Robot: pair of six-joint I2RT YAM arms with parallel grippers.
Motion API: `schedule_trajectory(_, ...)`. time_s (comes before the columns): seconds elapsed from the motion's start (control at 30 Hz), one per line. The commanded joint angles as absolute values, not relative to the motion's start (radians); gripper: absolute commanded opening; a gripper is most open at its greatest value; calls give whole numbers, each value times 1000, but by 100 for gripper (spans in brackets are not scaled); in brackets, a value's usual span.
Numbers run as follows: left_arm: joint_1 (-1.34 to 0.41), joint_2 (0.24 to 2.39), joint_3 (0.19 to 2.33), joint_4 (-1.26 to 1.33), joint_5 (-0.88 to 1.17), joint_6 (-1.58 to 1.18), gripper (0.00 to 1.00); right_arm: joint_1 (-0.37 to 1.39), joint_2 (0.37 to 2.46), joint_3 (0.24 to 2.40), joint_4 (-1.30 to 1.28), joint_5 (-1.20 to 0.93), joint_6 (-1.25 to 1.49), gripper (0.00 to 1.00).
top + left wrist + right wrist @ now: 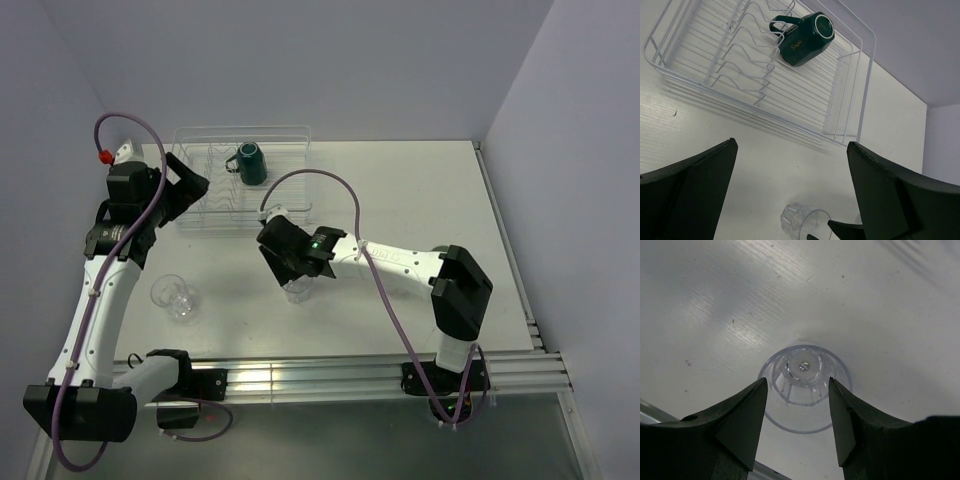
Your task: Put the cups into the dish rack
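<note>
The clear wire dish rack point(215, 218) stands at the back left, with the dark green mug point(250, 163) standing in it. My left gripper point(193, 188) is open and empty, hovering by the rack's left end. My right gripper point(293, 270) is open, pointing down over a clear glass tumbler point(298, 291) at the table's middle. In the right wrist view its fingers point(742, 410) flank that tumbler point(802, 377) without closing on it. Another clear tumbler point(176, 297) sits at the front left. The left wrist view shows the rack point(850, 90), the mug point(805, 42) and a tumbler point(800, 222). The mint cup is out of view.
White walls close in the table at the back and on both sides. A metal rail point(350, 372) runs along the table's near edge. A purple cable point(355, 215) arches over the right arm.
</note>
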State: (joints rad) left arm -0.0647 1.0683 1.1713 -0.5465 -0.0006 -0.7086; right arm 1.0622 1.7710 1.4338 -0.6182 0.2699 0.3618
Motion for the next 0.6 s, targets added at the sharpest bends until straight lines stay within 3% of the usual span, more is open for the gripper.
schedule_trajectory(0.0, -58, 1060, 1166, -518, 20, -680, 99, 1065, 1715, 1427, -632, 313, 368, 59)
schedule_trajectory(0.57, -54, 1060, 1135, -502, 31, -684, 99, 1097, 1743, 1431, -604, 250, 374, 57)
